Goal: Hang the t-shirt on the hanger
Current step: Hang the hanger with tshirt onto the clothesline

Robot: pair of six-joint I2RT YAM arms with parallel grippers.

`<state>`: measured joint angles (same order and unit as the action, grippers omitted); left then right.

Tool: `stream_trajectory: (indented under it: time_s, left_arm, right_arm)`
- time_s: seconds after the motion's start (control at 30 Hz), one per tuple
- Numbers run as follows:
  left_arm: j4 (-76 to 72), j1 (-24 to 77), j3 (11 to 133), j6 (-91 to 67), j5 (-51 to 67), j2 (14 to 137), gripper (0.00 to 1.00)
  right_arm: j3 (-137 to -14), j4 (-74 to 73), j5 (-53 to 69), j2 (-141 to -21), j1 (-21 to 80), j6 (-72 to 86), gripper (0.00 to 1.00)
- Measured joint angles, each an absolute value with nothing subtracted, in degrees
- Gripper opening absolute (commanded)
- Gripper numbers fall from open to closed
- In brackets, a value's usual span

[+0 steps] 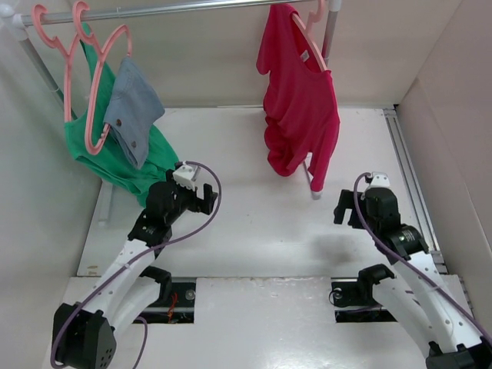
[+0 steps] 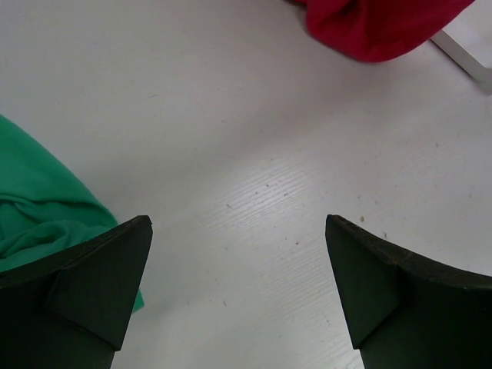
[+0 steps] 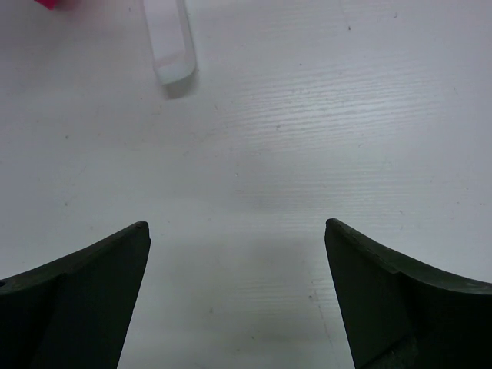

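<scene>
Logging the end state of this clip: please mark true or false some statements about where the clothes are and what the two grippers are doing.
1. The t-shirt hangs on the hanger from the rail. True.
2. The left gripper holds the t-shirt. False: its jaws are open and empty.
3. The right gripper is open and holds nothing. True.
4. The green garment is on the right side of the scene. False: it is at the left, with the grey-blue garment.
</scene>
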<state>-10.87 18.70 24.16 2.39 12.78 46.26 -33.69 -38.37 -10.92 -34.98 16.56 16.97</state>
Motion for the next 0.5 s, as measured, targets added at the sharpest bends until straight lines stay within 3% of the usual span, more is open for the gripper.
stream_trajectory:
  time_s: [0.5]
  left_arm:
    - [-12.36, 13.3, 22.09, 0.1, 13.58, 41.95, 0.93]
  right_arm:
    - [-33.69, -38.22, -11.09, -30.63, 16.56, 20.38, 1.0]
